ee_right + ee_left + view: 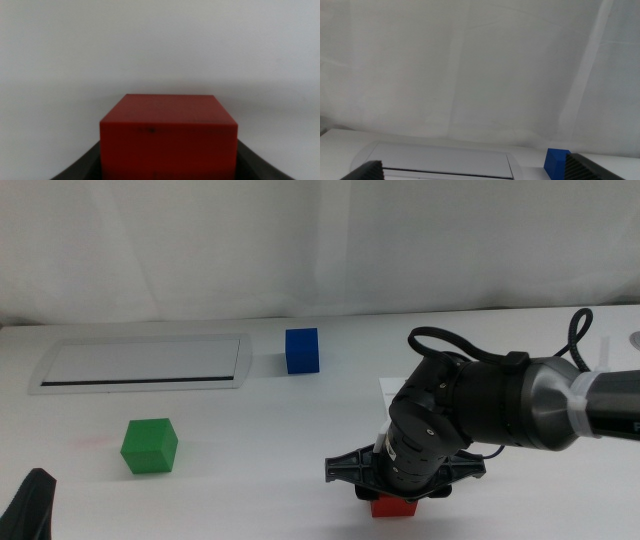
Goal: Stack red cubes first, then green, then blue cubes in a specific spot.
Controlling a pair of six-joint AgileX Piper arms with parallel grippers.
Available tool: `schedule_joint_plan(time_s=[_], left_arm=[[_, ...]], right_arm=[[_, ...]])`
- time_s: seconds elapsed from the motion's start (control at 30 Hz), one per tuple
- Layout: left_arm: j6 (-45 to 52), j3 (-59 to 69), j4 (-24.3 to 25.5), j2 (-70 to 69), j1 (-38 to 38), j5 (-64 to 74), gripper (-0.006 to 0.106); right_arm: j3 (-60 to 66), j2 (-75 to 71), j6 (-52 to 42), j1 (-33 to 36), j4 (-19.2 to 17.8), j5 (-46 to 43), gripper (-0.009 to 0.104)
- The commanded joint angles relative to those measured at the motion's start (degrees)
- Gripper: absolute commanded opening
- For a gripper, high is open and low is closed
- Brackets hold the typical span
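Right end effector [393,498] clamped on red cube [167,132], low over near table [250,500]. Green cube [150,446] well left, nearer idle left end effector [30,505], jaws apart.

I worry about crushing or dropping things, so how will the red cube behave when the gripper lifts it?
The red cube looks solid with crisp edges, so it probably stays stiff under a squeeze. Its matte flat faces likely give the right gripper steady purchase, with little slipping. Being a cube, it should not roll if released. The left gripper waits at the table's near edge.
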Motion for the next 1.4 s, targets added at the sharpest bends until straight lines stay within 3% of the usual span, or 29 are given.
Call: schedule_joint_plan(time_s=[0.0,0.3,0.33,0.37,0.4,0.47,0.5,0.63,0.93,1.07,1.17,1.37], left_arm=[[-0.47,2.27,-0.35,-0.12,0.10,-0.91,0.090],[-0.47,2.27,-0.35,-0.12,0.10,-0.91,0.090],[-0.47,2.27,-0.35,-0.12,0.10,-0.91,0.090],[-0.47,2.27,-0.35,-0.12,0.10,-0.91,0.090],[-0.47,2.27,-0.35,-0.12,0.10,-0.91,0.090],[-0.47,2.27,-0.35,-0.12,0.10,-0.91,0.090],[-0.47,2.27,-0.35,-0.12,0.10,-0.91,0.090],[-0.47,2.27,-0.35,-0.12,0.10,-0.91,0.090],[-0.47,2.27,-0.35,-0.12,0.10,-0.91,0.090],[-0.47,2.27,-0.35,-0.12,0.10,-0.91,0.090],[-0.47,2.27,-0.35,-0.12,0.10,-0.91,0.090],[-0.47,2.27,-0.35,-0.12,0.10,-0.91,0.090]], right_arm=[[-0.58,0.58,0.43,0.11,-1.14,-0.61,-0.002],[-0.64,0.83,0.43,0.11,-1.11,-1.76,-0.002],[-0.64,0.83,-0.18,0.11,-1.11,0.34,0.028],[-0.64,0.83,-0.18,0.11,-0.97,0.36,0.040],[-0.64,0.83,-0.18,0.11,-0.73,0.46,0.068],[-0.64,0.72,-0.18,0.11,-0.73,0.07,0.098],[-0.69,0.72,-0.18,0.11,-0.73,-0.29,0.103],[-2.22,0.62,-0.95,0.11,-1.12,1.08,0.103],[-8.68,-4.92,-12.00,0.11,-1.28,9.41,0.103],[-8.68,-11.61,-15.21,-0.77,-5.61,5.83,0.103],[-8.68,-16.57,-19.35,-4.82,-5.49,4.23,0.103],[-8.68,-24.11,-28.59,-20.70,-4.80,6.35,0.103]])
